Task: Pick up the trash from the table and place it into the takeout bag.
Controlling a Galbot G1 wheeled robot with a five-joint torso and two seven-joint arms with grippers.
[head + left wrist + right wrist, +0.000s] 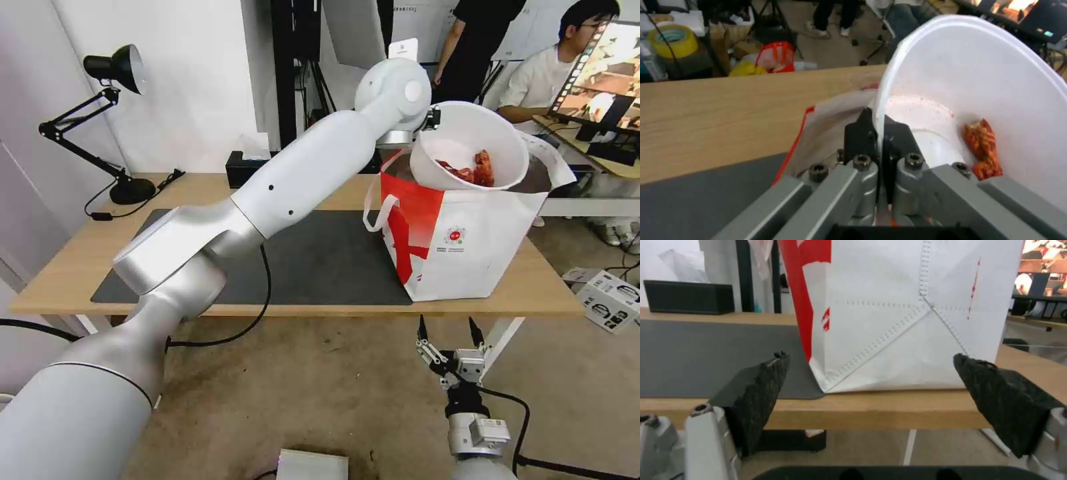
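A white round bowl (470,143) with red shell scraps (477,170) hangs tilted over the open mouth of the takeout bag (467,233), which stands on the right end of the table (67,260). My left gripper (879,131) is shut on the bowl's rim (882,100), and the scraps (982,150) lie against the low side of the bowl. My right gripper (447,330) hovers open at the table's front edge, in front of the bag (907,316), with nothing between its fingers.
A dark grey mat (320,260) covers the table's middle. At the back stand a black tissue box (250,167) and a black desk lamp (113,120). Another desk with a monitor (603,73) stands at the right. Boxes (610,300) lie on the floor.
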